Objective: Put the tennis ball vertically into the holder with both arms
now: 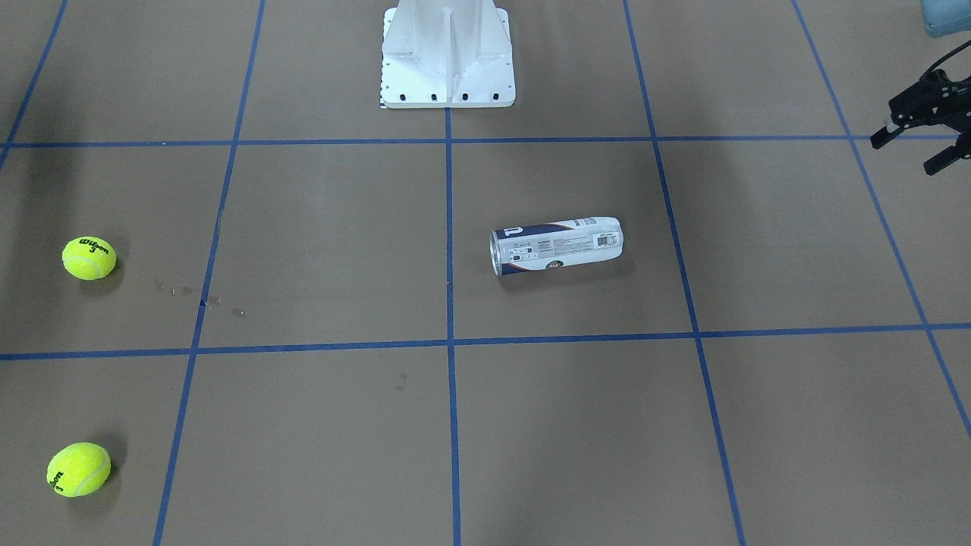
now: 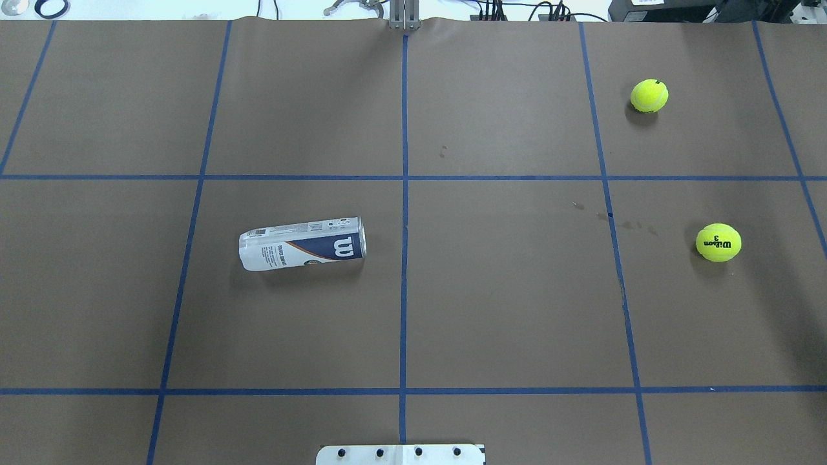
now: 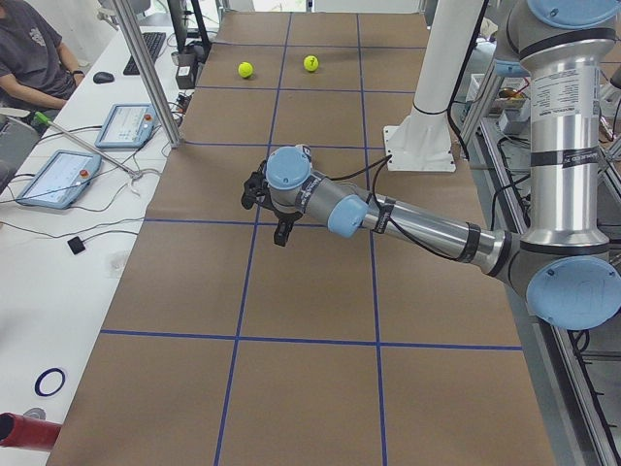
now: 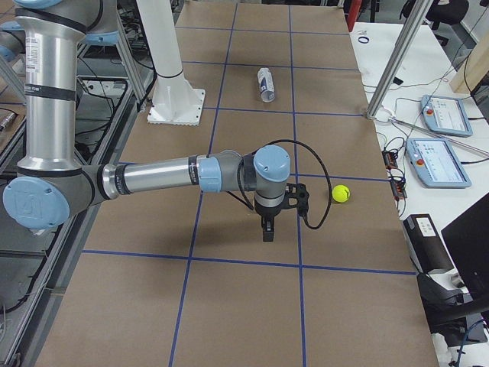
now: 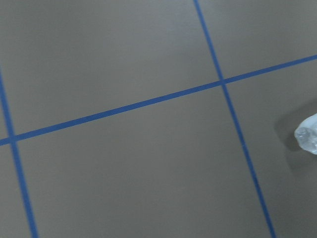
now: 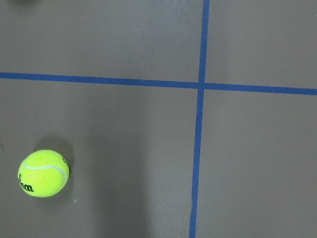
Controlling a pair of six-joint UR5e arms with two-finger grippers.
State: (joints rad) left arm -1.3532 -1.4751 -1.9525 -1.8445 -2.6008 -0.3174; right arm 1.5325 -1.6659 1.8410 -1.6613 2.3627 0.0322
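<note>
Silver-grey jointed arms (image 4: 153, 177), light-blue joint caps (image 4: 273, 162), looping black cables (image 4: 284, 141), white printed labels (image 3: 560, 107)

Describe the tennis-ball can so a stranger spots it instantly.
On the brown table with its blue tape grid, find the middle-row square on the robot's left of the centre line. The holder lies there on its side: a navy-and-white labelled can, unlike the two round yellow tennis balls.
</note>
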